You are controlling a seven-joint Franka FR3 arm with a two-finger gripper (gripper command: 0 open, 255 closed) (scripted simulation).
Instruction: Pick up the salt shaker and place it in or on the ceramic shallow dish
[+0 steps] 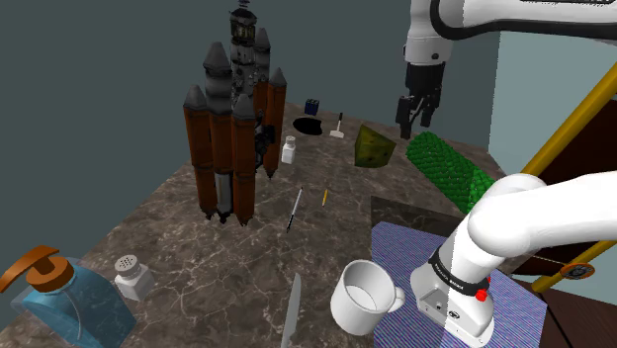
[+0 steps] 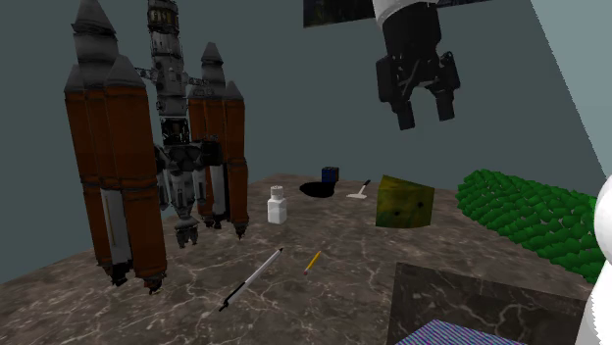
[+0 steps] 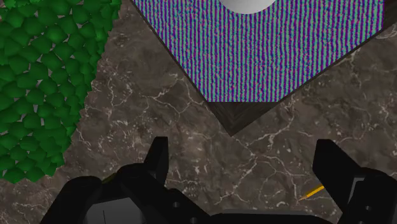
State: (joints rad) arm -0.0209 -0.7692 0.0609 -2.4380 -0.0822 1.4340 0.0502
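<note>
Salt shaker, white with a perforated cap, stands on the marbled table at the shoulder view's lower left beside a blue soap dispenser, well apart from the jaws, which hang spread and empty at upper right, likely readied for the grasp.

- The hand hangs high above the marble-patterned tabletop, its fingers spread apart with nothing between them.
- A tall rocket model with brown boosters stands at the left.
- Just beside it is a small white bottle.
- Farther back lie a shallow black dish, a dark blue cup and a small scraper.
- A yellow-green wedge sits near a bumpy green mass.
- In front, a pen and a yellow pencil lie apart.
</note>
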